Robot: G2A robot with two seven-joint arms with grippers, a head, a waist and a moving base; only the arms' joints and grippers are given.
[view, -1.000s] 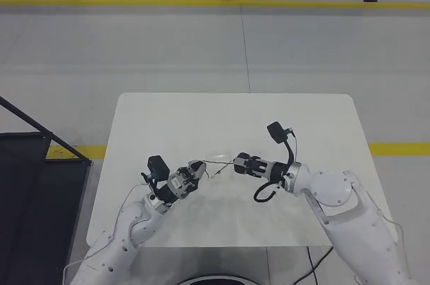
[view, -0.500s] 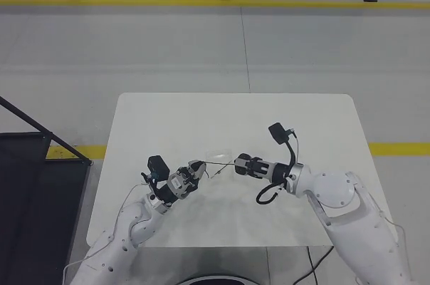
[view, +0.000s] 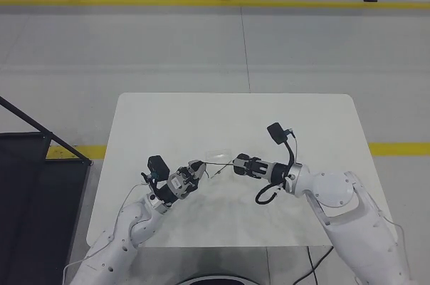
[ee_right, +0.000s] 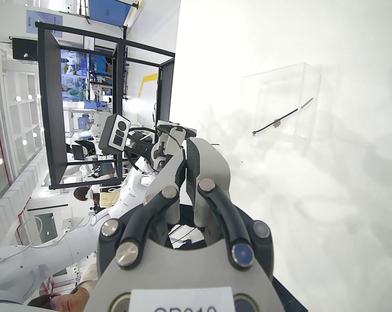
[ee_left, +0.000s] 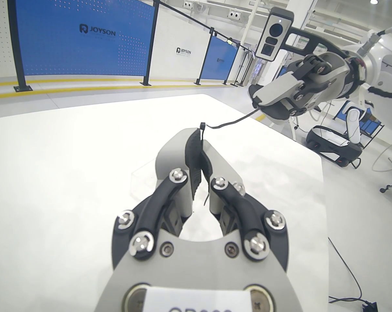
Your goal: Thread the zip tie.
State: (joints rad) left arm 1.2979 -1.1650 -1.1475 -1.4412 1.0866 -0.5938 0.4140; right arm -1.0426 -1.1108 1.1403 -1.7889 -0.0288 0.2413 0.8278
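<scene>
A thin black zip tie [view: 216, 166] spans the gap between my two grippers above the white table [view: 307, 121]. My left gripper [view: 197, 169] is shut on the head end. The small square head [ee_left: 201, 127] sticks up past the fingertips of the left gripper [ee_left: 199, 139], and a short tail hangs below the pads. The strap [ee_left: 230, 121] curves across to my right gripper [ee_left: 258, 107], which is shut on its far end. In the right wrist view the right gripper [ee_right: 186, 147] has its jaws pressed together.
A small clear box [view: 216, 154] stands on the table just behind the grippers. A second black zip tie [ee_right: 282, 120] lies in the clear box [ee_right: 280, 76]. A dark frame [view: 23, 185] stands left of the table.
The right arm shifted very slightly and came back. Both grippers still hold the zip tie as before.
</scene>
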